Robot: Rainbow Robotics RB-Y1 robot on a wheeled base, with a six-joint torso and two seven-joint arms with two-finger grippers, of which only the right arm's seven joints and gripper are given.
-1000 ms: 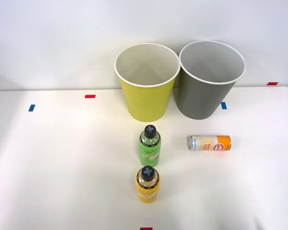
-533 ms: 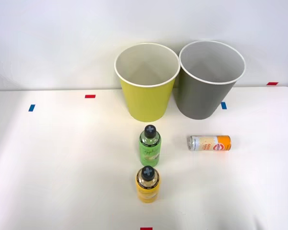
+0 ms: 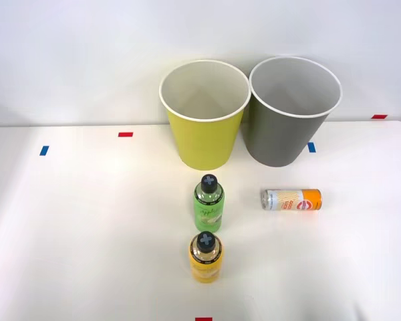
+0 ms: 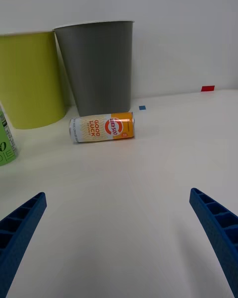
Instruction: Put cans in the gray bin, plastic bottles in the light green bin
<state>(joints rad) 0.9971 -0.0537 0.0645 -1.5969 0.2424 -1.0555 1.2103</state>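
My claw (image 4: pixel 119 238) is spread wide over bare table (image 4: pixel 148 179), with open room ahead to the can (image 4: pixel 101 127) lying on its side before the gray bin (image 4: pixel 96 64). The green bottle (image 4: pixel 6 144) is cut off at the frame's edge, beside the green bin (image 4: pixel 29 79).

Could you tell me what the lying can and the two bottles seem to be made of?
The can looks like thin metal with a glossy printed coat, silver-white and orange, its end rim bare. The green bottle and yellow bottle look like clear plastic, since the clear shoulders show above the coloured printed sleeves, with matte black caps, probably plastic too.
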